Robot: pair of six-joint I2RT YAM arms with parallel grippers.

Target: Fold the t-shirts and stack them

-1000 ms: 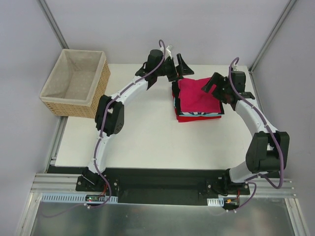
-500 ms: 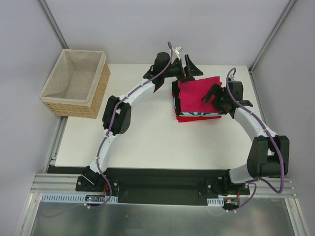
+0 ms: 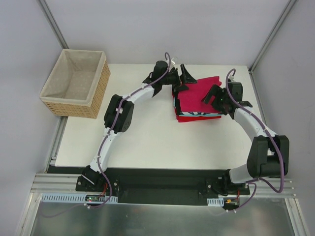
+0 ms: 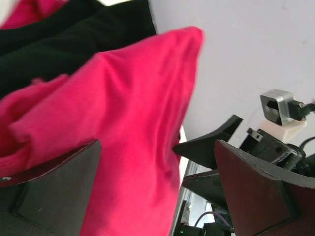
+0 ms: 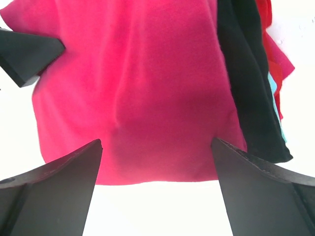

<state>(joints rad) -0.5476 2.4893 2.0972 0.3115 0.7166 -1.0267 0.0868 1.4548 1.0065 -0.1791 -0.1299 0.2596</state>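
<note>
The folded crimson-pink tee [image 3: 199, 93] lies on top of a stack at the table's far right. Under it are a black shirt [image 3: 174, 97], a blue-white patterned shirt [image 3: 199, 114] and a red shirt [image 3: 197, 119]. My left gripper [image 3: 184, 80] is open over the stack's far left corner; in the left wrist view [image 4: 157, 187] the pink tee [image 4: 133, 123] lies between its jaws above the black shirt [image 4: 74, 39]. My right gripper [image 3: 216, 96] is open at the stack's right edge; in the right wrist view [image 5: 155, 191] its jaws flank the pink tee's edge [image 5: 138, 88], holding nothing.
A woven wicker basket [image 3: 76, 81] with beige lining stands off the table's far left corner. The white table [image 3: 138, 137] spreads in front of the stack. Grey walls close the back and sides. The left gripper's finger [image 5: 24, 56] shows in the right wrist view.
My left gripper has come down over the stack's far left corner. My right gripper has come down at the stack's right edge. The pink tee's far right corner is spread wider.
</note>
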